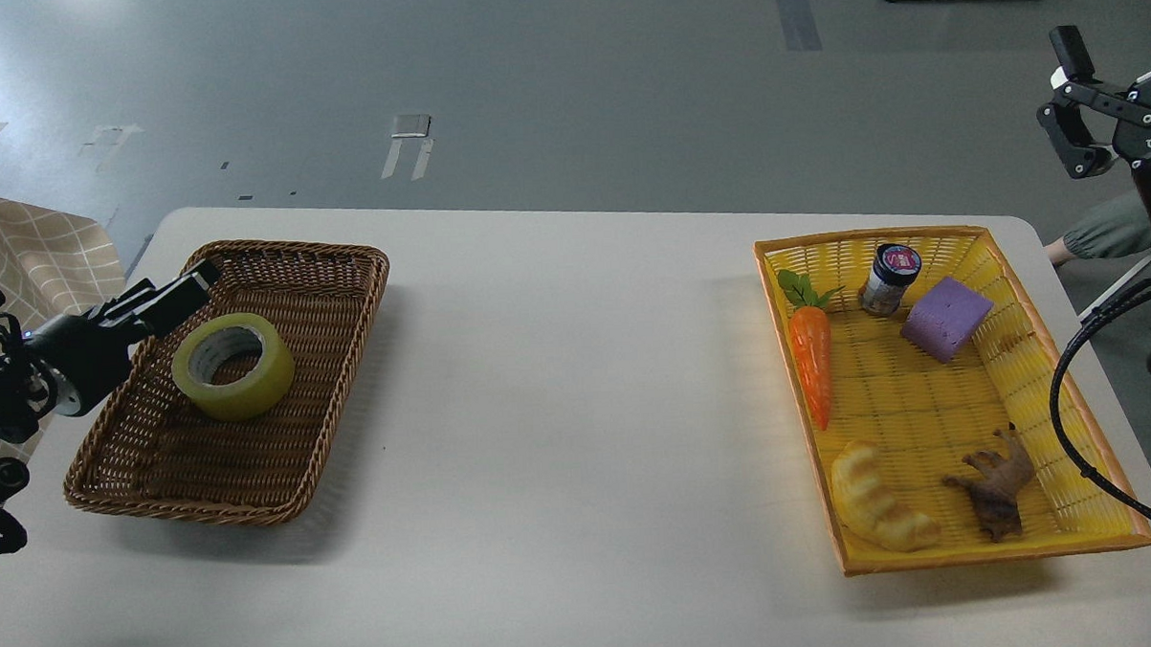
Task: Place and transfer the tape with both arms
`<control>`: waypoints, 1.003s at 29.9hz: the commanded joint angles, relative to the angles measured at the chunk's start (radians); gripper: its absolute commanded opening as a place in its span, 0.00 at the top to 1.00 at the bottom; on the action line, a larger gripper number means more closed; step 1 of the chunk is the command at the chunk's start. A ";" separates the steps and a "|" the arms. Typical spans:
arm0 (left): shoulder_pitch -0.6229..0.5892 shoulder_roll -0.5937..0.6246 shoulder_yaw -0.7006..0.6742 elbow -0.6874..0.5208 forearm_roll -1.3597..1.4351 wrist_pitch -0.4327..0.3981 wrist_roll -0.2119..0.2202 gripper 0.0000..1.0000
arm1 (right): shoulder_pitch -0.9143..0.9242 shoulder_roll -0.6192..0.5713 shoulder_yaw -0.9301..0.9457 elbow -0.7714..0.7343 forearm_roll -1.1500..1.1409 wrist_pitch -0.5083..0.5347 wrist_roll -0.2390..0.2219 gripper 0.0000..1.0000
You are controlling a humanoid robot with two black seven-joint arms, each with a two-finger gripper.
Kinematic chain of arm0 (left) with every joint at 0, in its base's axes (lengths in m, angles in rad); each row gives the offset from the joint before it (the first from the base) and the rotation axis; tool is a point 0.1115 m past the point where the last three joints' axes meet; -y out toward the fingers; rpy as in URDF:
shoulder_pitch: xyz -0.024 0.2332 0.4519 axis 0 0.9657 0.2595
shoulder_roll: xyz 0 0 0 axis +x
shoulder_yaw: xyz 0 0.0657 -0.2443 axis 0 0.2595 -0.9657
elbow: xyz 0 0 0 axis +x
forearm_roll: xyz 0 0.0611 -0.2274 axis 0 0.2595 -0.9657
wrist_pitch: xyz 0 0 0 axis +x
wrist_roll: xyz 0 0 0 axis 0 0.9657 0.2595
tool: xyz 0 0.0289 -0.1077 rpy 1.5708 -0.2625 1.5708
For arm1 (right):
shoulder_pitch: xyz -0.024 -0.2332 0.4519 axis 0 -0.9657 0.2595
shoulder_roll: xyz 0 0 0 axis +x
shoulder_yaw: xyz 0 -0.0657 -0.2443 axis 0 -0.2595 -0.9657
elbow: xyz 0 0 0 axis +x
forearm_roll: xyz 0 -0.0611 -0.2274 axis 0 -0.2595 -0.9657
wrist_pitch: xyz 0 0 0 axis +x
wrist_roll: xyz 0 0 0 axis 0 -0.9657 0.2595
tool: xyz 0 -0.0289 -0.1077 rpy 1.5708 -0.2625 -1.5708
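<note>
The tape (233, 365), a yellow ring-shaped roll with a grey-white core, lies flat inside the brown wicker basket (335, 303) at the table's left. My left gripper (191, 289) hovers just up and left of the roll over the basket's left rim. Its fingers are apart, it is empty and it does not touch the tape. My right gripper (1066, 100) is open and empty, raised off the table's far right corner, far from the tape.
A yellow basket (1076, 411) at the right holds a toy carrot (811, 358), a small jar (888, 279), a purple block (945, 317), a bread-like crescent (879, 509) and a brown toy animal (995, 486). A black cable (1066, 383) hangs by its right rim.
</note>
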 commanded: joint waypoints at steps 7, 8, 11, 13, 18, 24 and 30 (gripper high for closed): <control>-0.086 -0.189 -0.314 -0.108 -0.417 -0.387 0.104 0.02 | -0.003 -0.008 0.000 -0.005 -0.006 0.000 0.000 0.00; -0.088 -0.242 -0.384 -0.108 -0.449 -0.424 0.142 0.02 | 0.003 -0.011 0.000 -0.006 -0.014 0.000 -0.002 0.00; -0.094 -0.379 -0.496 -0.113 -0.478 -0.458 0.221 0.02 | 0.022 -0.035 -0.002 -0.008 -0.046 0.000 -0.002 0.00; -0.112 -0.494 -0.560 -0.115 -0.480 -0.470 0.270 0.02 | 0.060 -0.028 0.000 -0.008 -0.049 0.000 -0.002 0.00; -0.143 -0.703 -0.673 -0.121 -0.486 -0.518 0.310 0.02 | 0.141 -0.013 -0.067 -0.003 -0.046 -0.015 -0.005 0.00; -0.143 -0.803 -0.682 -0.121 -0.484 -0.506 0.296 0.02 | 0.180 -0.003 -0.146 0.009 -0.043 -0.048 -0.005 0.00; -0.123 -0.840 -0.686 -0.136 -0.477 -0.504 0.244 0.02 | 0.187 0.078 -0.175 0.052 -0.053 -0.062 -0.003 0.00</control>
